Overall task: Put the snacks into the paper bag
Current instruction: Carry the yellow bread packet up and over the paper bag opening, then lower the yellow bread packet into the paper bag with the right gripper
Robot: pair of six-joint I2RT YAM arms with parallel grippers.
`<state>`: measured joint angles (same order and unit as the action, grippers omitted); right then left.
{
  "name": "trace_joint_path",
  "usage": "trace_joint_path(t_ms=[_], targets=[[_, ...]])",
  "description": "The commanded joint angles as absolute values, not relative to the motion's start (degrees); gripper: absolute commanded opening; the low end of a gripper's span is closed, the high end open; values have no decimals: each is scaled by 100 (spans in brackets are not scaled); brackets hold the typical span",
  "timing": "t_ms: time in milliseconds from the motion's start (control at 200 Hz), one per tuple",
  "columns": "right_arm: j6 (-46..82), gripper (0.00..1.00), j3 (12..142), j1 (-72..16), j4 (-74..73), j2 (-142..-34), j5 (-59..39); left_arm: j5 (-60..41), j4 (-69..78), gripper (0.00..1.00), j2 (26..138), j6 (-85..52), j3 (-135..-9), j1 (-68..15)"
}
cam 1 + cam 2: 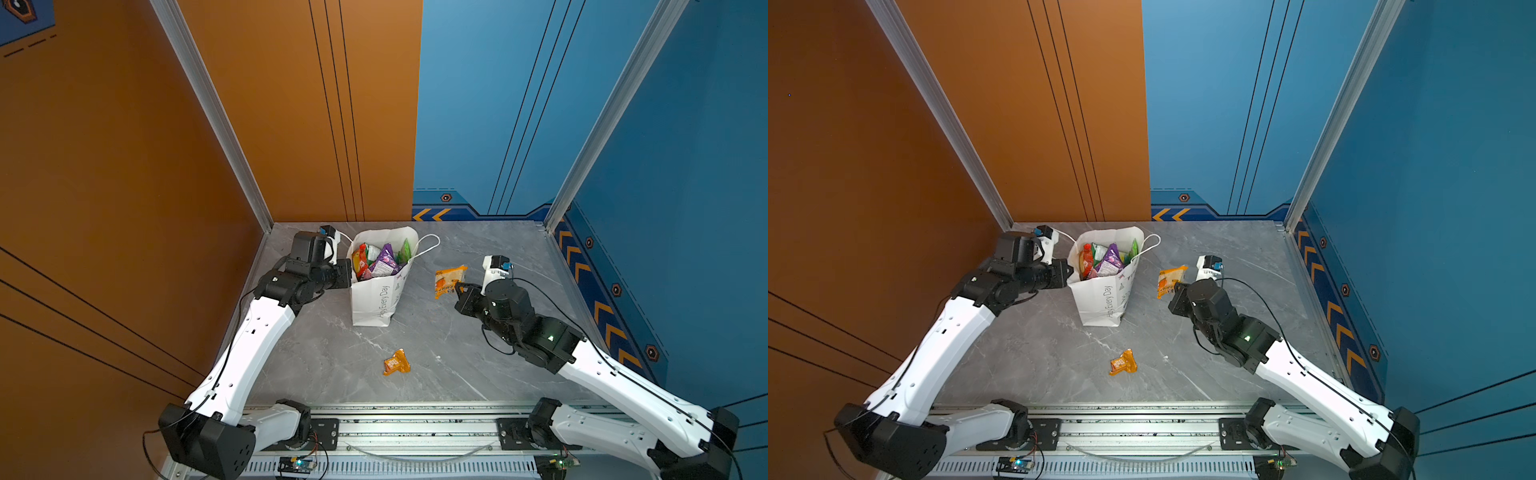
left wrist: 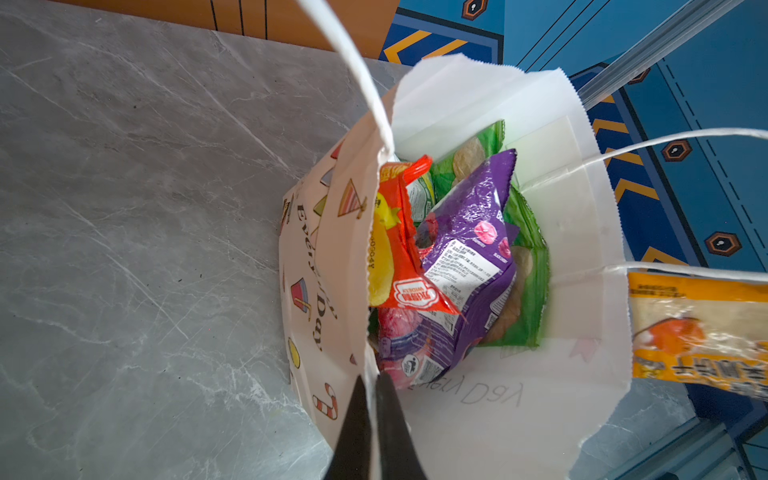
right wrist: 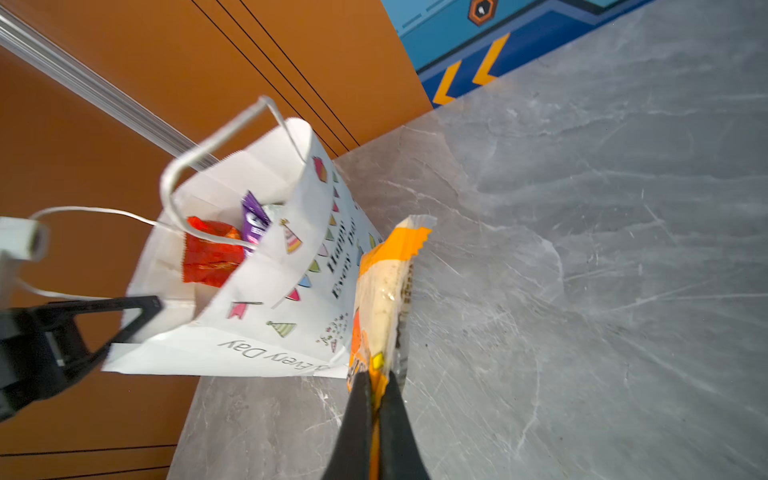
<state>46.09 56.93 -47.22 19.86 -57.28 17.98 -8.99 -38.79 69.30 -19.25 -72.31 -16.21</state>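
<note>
The white paper bag (image 1: 372, 303) (image 1: 1100, 301) stands upright at the back of the table. Its mouth is open and several snacks are inside: a red packet (image 2: 399, 249), a purple one (image 2: 469, 232) and a green one (image 2: 530, 249). My left gripper (image 2: 371, 382) (image 1: 348, 274) is shut on the bag's left rim. My right gripper (image 3: 376, 384) (image 1: 457, 289) is shut on the end of an orange-yellow packet (image 3: 382, 291) (image 1: 449, 280). It holds the packet off the table, just right of the bag. A small orange packet (image 1: 397, 363) (image 1: 1123, 362) lies on the table in front of the bag.
The orange wall (image 1: 124, 187) is close behind my left arm and the blue wall (image 1: 685, 208) stands on the right. A metal rail (image 1: 415, 428) runs along the table's front edge. The bag's cord handles (image 1: 428, 245) stick out to either side.
</note>
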Motion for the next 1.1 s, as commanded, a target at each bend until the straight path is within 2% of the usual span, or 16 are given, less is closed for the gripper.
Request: trace_joint_path(t_ms=[0,180,551,1091], targets=[[3924,0,6407,-4914,2454,-5867,2250,-773,-3505,0,6767,-1775,-7234,-1670],[3408,0,7350,-5187,2587,-6255,2396,-791,-3507,0,6751,-1784,-7241,-1670],[2759,0,9182,-5590,2913,-7604,2067,-823,-3501,0,6748,-1786,-7236,-1669],[2615,0,10766,-5621,3504,-9224,1836,-841,-3506,0,6748,-1819,-7238,-1679]])
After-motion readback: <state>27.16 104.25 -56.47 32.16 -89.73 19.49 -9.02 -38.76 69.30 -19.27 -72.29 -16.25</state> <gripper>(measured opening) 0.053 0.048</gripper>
